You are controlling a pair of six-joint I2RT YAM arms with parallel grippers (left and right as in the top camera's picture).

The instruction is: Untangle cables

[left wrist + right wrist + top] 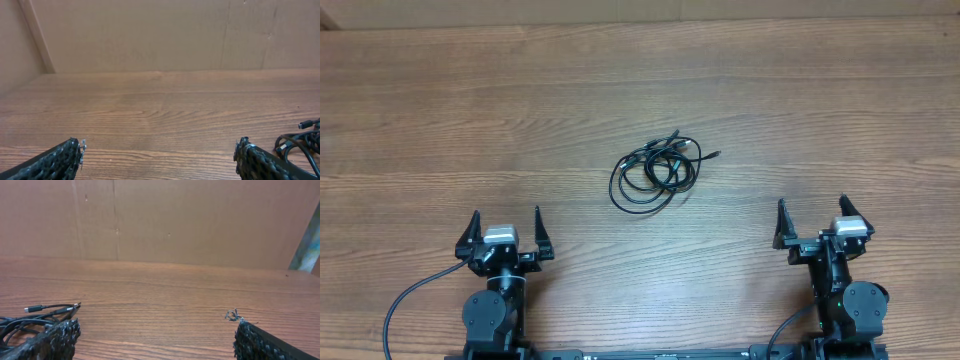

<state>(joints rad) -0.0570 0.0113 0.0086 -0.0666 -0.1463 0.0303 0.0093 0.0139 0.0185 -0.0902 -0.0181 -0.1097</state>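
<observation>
The cables [655, 170] lie as one tangled bundle of thin black loops in the middle of the wooden table, with small plugs sticking out toward the upper right. My left gripper [506, 222] rests near the front edge, left of and nearer than the bundle, open and holding nothing. My right gripper [812, 211] rests at the front right, also open and holding nothing. In the left wrist view the cables [300, 139] show at the right edge beyond the left gripper [159, 147]. In the right wrist view the cables [35, 317] show at the left, past the right gripper [156, 324].
A brown cardboard wall [150, 35] stands behind the table's far edge. Thicker black robot wiring [405, 300] loops from the left arm's base at the front edge. Bare wood [650, 270] lies between both grippers and the bundle.
</observation>
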